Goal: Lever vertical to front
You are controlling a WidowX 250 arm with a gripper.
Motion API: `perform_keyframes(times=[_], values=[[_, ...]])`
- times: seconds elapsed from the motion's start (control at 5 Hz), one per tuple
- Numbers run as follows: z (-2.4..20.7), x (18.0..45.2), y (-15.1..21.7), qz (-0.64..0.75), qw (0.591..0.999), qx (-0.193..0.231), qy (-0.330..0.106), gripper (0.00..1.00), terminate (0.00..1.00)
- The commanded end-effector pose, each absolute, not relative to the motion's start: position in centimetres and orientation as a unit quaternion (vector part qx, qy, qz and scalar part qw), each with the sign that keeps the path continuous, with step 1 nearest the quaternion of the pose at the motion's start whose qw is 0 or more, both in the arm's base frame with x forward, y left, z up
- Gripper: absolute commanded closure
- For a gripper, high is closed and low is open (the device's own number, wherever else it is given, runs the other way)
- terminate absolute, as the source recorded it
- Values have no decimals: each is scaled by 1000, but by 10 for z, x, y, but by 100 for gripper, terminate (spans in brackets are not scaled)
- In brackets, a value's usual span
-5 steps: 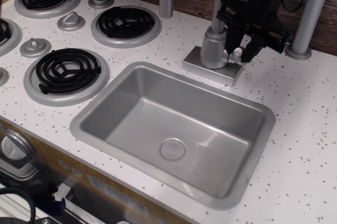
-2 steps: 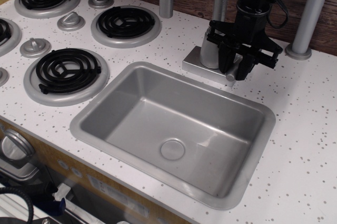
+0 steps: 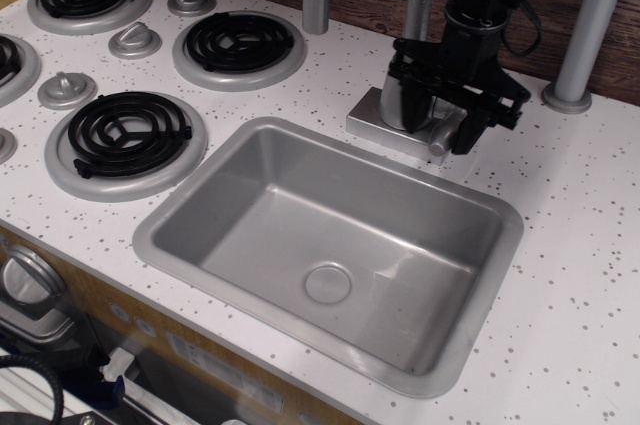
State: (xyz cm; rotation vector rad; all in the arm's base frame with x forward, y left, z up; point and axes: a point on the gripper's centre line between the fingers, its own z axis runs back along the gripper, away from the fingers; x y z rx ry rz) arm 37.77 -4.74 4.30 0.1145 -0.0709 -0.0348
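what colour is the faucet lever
Silver-grey, like the faucet body; the lever shows in the single observation view, below the black gripper.

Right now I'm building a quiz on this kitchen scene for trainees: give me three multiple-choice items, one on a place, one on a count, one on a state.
1. Where is the gripper?
A. Over the sink drain
B. At the faucet base, around the lever
C. Above the stove burners

2. How many black coil burners show whole?
A. One
B. Three
C. Six

3. What is in the sink?
A. Nothing, the basin is bare
B. Water up to the rim
C. A stack of plates

Answers:
1. B: the black fingers flank the lever beside the faucet body, at the back edge of the sink.
2. B: three full coils sit left of the sink, the nearest being the burner; a fourth is cut off by the left edge.
3. A: only the drain shows on the dry grey floor.
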Motion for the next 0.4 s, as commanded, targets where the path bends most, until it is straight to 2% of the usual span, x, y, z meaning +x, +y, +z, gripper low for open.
perform_keyframes(times=[0.0, 0.2], values=[[95, 367, -50, 5, 994, 83, -73, 0, 0], [100, 357, -52, 24, 993, 94, -72, 0, 100]])
